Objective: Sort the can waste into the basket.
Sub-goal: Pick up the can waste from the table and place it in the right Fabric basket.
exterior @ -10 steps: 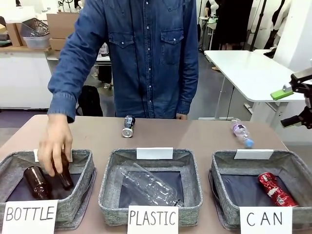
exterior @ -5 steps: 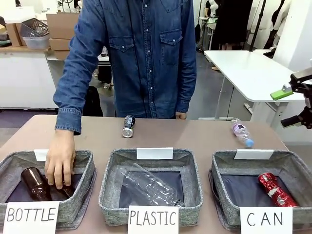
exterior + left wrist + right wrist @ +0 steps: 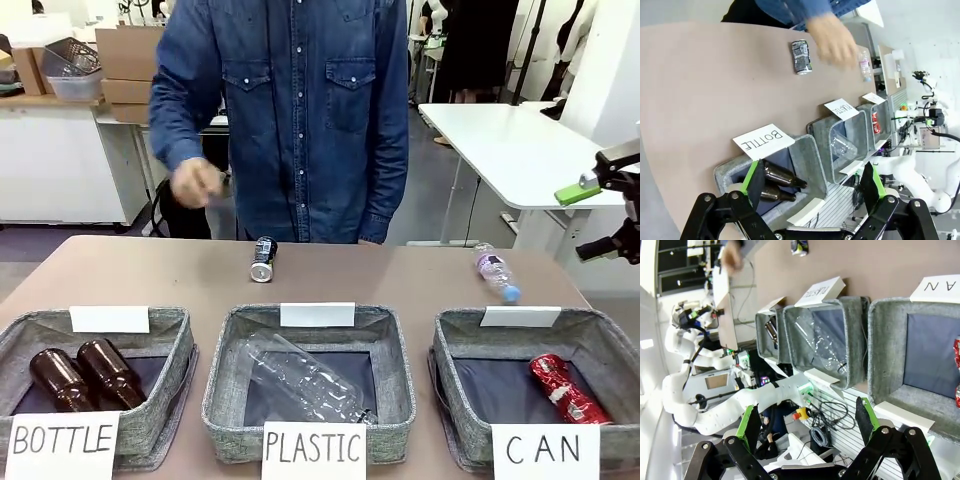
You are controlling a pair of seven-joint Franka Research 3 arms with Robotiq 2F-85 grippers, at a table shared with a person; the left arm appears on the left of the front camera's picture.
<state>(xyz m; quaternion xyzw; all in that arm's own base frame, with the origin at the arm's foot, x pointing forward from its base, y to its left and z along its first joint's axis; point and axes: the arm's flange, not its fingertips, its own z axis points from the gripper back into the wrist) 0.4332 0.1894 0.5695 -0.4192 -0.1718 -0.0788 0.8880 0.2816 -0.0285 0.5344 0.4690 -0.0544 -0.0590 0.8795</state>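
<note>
Front view: the red can (image 3: 565,390) lies on its side inside the CAN basket (image 3: 455,375), at about 4 o'clock in the picture. The dark can (image 3: 263,258) lies on the worktop (image 3: 180,280) near the far edge, at 12 o'clock from the PLASTIC basket (image 3: 225,375), which holds a clear bottle (image 3: 305,380). Two brown bottles (image 3: 85,375) lie side by side in the BOTTLE basket (image 3: 170,370). A small plastic bottle (image 3: 497,272) lies on the worktop at 12 o'clock from the CAN basket. The person's hand (image 3: 197,183) is raised above the worktop. The right hand (image 3: 605,215) hangs at 3 o'clock, off the worktop, fingers wide apart and holding nothing.

Left wrist view: the left hand (image 3: 812,187) stands wide and empty at 6 o'clock, above the BOTTLE basket. The dark can (image 3: 801,56) lies at 12 o'clock, just beside the person's hand (image 3: 832,42). The red can (image 3: 875,125) shows in the CAN basket at 3 o'clock.

Right wrist view: the right hand (image 3: 807,425) is wide and empty. The CAN basket (image 3: 880,350) sits at 3 o'clock with the red can (image 3: 957,370) at the edge; the dark can (image 3: 799,247) is at 12 o'clock.
</note>
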